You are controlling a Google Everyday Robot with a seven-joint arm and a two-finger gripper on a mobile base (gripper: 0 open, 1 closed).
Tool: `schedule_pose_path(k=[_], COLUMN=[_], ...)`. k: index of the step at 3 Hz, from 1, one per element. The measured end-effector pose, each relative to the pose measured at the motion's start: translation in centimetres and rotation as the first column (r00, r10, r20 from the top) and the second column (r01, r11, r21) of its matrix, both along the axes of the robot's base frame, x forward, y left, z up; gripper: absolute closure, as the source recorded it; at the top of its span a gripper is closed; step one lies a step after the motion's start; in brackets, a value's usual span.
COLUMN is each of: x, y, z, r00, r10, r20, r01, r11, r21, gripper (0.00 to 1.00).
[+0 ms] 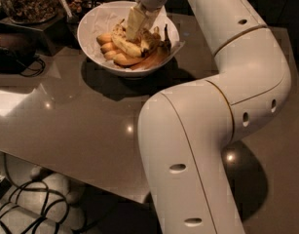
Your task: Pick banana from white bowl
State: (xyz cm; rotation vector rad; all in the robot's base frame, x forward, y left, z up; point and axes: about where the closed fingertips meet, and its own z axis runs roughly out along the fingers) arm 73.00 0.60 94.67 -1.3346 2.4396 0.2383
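Note:
The white bowl (90,21) stands at the back of the grey table, lined with crumpled white paper and holding several bananas. The long, brown-mottled banana (152,59) lies along the bowl's right front side, its dark stem pointing up. Shorter yellow-orange bananas (110,48) lie at the left. My gripper (134,26) reaches down from above into the middle of the bowl and is in among the bananas, just left of the mottled one. Its tip is hidden among the fruit.
My white arm (197,130) fills the right foreground and arches over the table (66,116). Jars of snacks (27,1) stand at the back left. A dark device with a cable (12,55) sits at the left edge. Cables (27,208) lie on the floor.

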Motion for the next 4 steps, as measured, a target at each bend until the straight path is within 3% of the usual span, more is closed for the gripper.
schedule_pose_path(k=[2, 3, 4], x=[0.0, -0.1, 0.4], y=[0.0, -1.7, -3.7], z=[0.0, -0.3, 0.3], r00=[1.0000, 1.0000, 0.9980], r10=[0.000, 0.005, 0.019], r20=[0.000, 0.000, 0.061], r01=[0.000, -0.005, -0.019], r11=[1.000, 1.000, 1.000], r21=[0.000, -0.005, 0.012], gripper=[0.89, 1.00, 1.00])
